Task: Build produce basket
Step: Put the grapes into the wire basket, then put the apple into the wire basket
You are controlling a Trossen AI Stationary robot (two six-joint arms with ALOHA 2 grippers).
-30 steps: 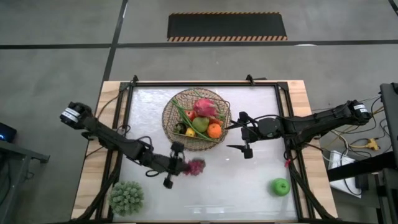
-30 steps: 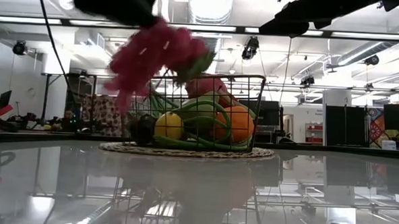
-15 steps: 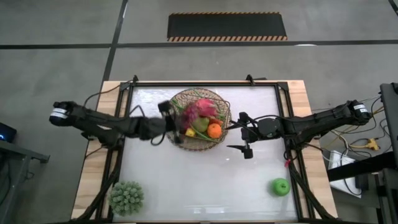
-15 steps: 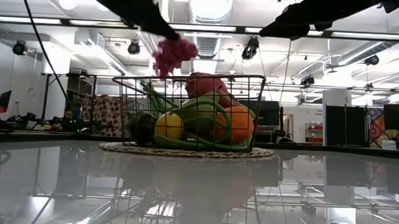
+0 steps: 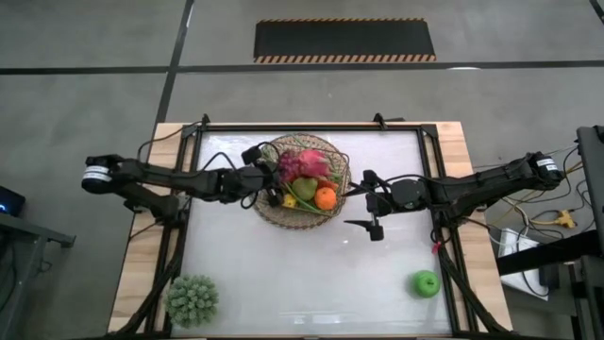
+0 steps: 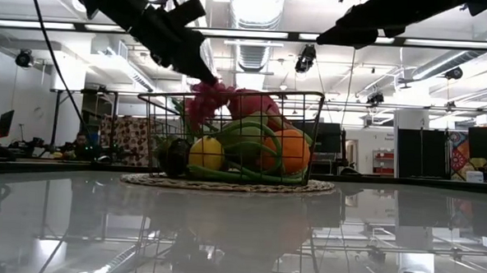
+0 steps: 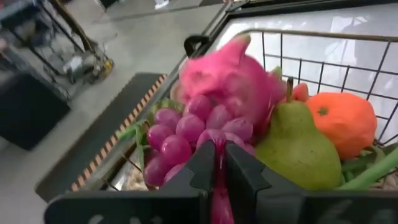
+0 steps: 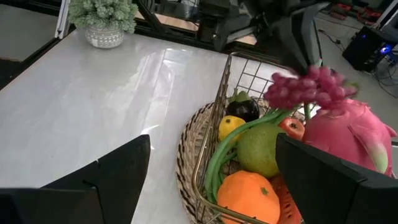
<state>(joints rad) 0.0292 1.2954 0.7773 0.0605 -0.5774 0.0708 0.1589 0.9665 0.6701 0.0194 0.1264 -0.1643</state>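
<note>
The grapes [image 7: 193,134] are held by the berries in the closed left pincer [image 7: 217,171], just above the left rim of the basket [image 5: 332,149], which stands far on the counter [image 5: 311,274]. If released here, the bunch could be caught on the wire rim or rolled off the dragon fruit [image 7: 233,78] onto the counter. The right pincer [image 5: 370,203], spread wide and empty, is kept just right of the basket. A green apple [image 5: 427,282] is left near the right corner.

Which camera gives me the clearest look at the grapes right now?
Left wrist view: the grapes are in the middle of it, some berries pinched in the left gripper. Right wrist shows them hanging beside the dragon fruit; high and low views show only a small cluster.
</note>
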